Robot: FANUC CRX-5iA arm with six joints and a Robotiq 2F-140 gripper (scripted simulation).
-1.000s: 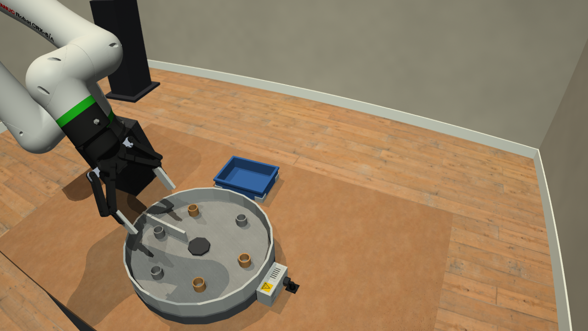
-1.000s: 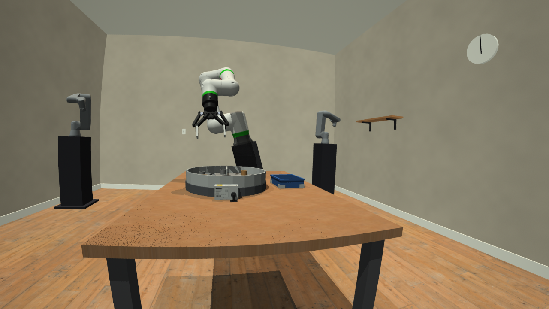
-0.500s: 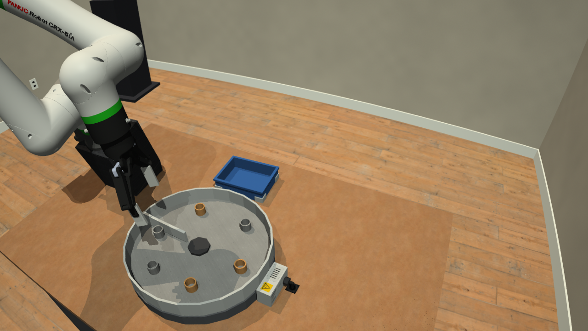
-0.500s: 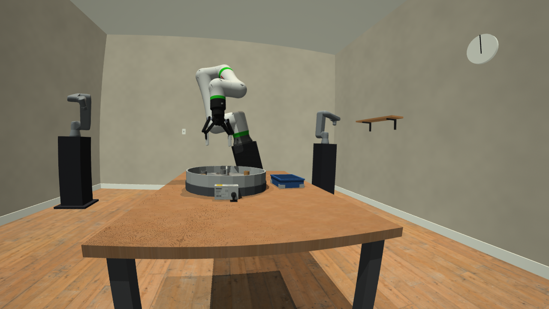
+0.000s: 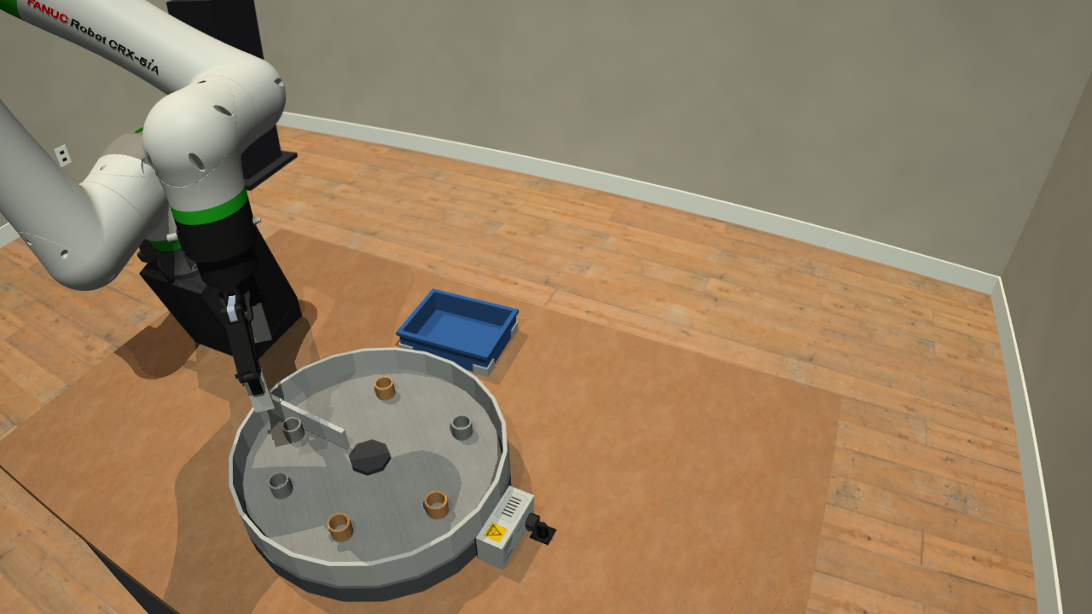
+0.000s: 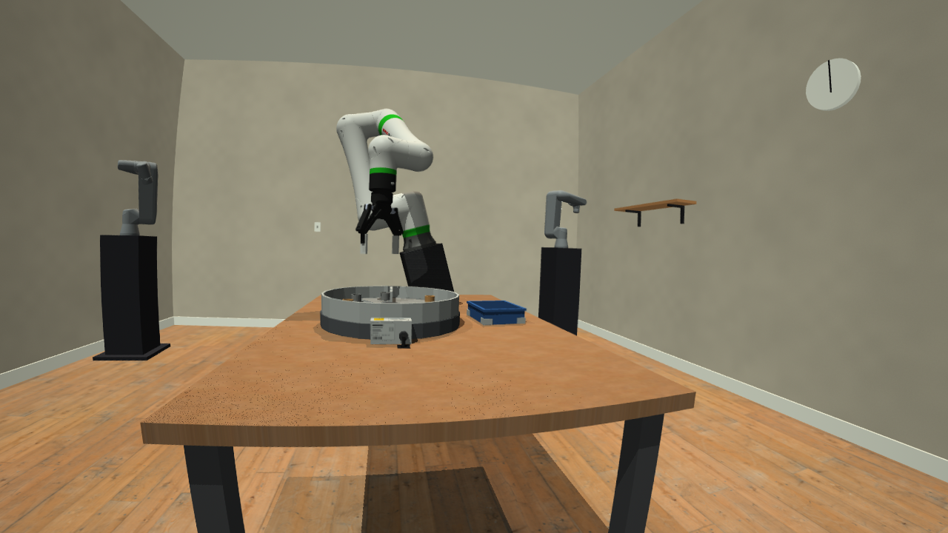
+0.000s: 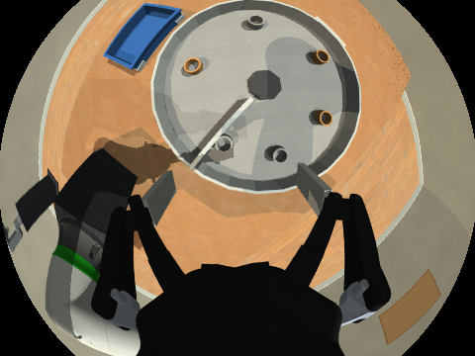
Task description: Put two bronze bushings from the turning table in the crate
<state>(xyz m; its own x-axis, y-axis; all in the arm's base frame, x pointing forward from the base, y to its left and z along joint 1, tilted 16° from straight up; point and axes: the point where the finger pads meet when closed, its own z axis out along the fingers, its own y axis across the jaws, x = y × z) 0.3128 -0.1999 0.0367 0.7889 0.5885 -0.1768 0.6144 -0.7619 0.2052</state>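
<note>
Apparently, the bronze bushings (image 5: 339,536) (image 7: 193,65) look like short, hollow rings.

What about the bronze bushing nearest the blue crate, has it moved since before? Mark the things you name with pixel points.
Yes, the bronze bushing (image 5: 384,388) (image 6: 429,297) (image 7: 186,66) has moved away from the fixed grey bar (image 5: 328,430) (image 6: 393,292) (image 7: 222,131), closer to the blue crate (image 5: 446,351) (image 6: 497,314) (image 7: 158,35).
</note>
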